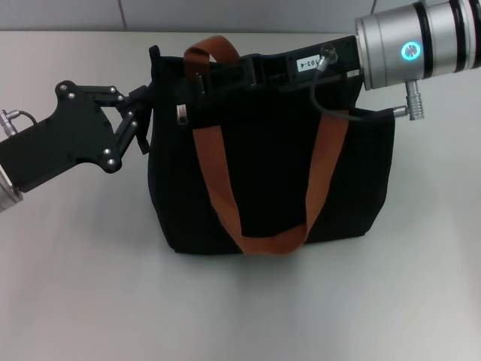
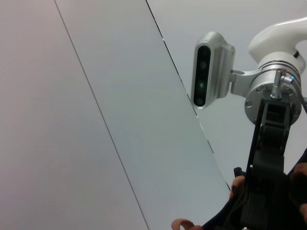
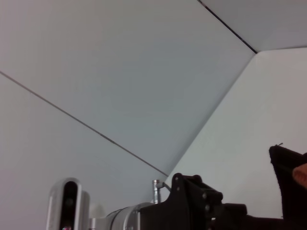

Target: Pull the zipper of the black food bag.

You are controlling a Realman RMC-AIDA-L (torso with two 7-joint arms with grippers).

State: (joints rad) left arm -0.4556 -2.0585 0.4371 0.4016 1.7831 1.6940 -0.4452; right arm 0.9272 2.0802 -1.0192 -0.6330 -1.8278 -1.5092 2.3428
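The black food bag [image 1: 270,180] stands upright in the middle of the table, its orange-brown straps [image 1: 218,180] hanging down the front. The zipper [image 1: 183,113], a small silver tab, hangs near the bag's top left. My left gripper [image 1: 144,113] is at the bag's left top corner, its fingers closed on the fabric edge. From the right, my right gripper [image 1: 201,79] reaches along the bag's top edge, its tip just above and right of the tab. Its fingers blend into the black fabric. In the left wrist view, the right gripper [image 2: 268,191] hangs over the bag [image 2: 225,218].
The bag sits on a plain white table [image 1: 90,286] with bare surface in front and on both sides. A grey wall [image 1: 248,13] runs behind it. The right arm's silver wrist [image 1: 421,45] and cable [image 1: 331,105] hang over the bag's top right.
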